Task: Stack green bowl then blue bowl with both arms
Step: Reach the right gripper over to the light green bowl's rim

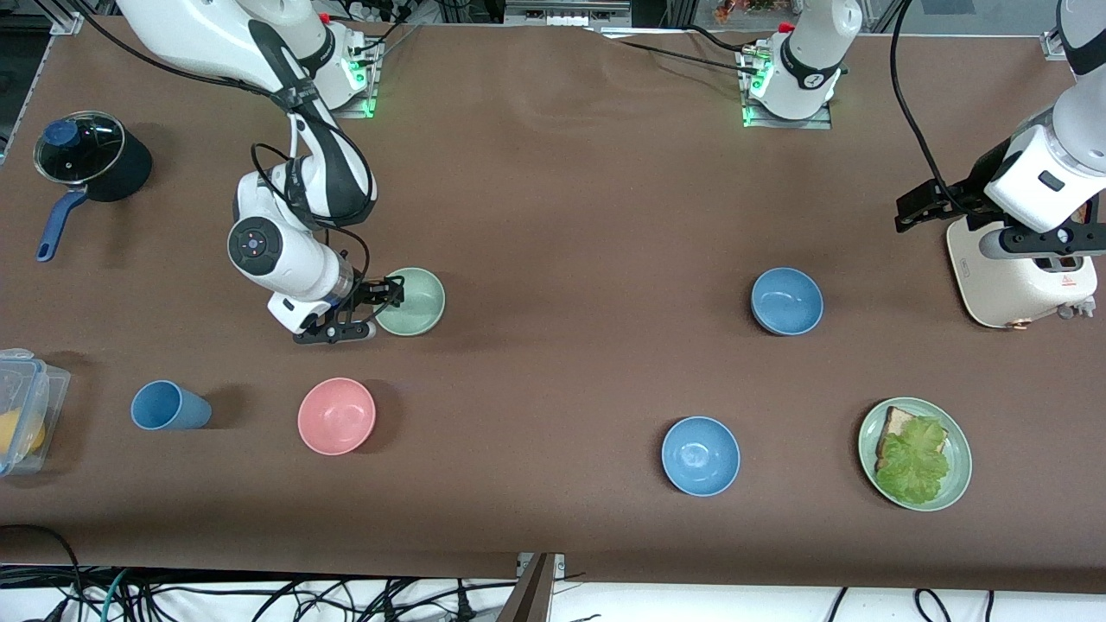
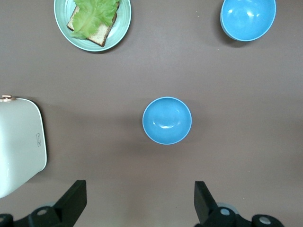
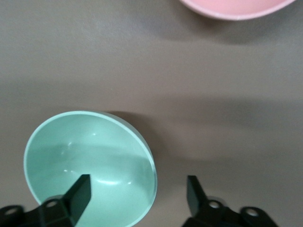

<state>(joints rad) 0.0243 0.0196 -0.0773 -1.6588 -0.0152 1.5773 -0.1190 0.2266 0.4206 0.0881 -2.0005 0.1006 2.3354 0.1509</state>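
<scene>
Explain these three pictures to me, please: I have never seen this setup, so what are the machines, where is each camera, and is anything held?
Two white jointed robot arms stand at a brown table. The wide picture looks down from across the table; the other two come from cameras on each arm's wrist.

The right gripper is down at the small pale sage-green bowl, one finger inside the rim and one outside, open, not yet clamped. The left gripper hangs open over the dusky blue bowl near the white toaster, holding nothing.

Also on the table: a brighter blue bowl, a pink bowl, a blue cup, a green plate with bread and lettuce, a black lidded pot and a clear plastic box.
</scene>
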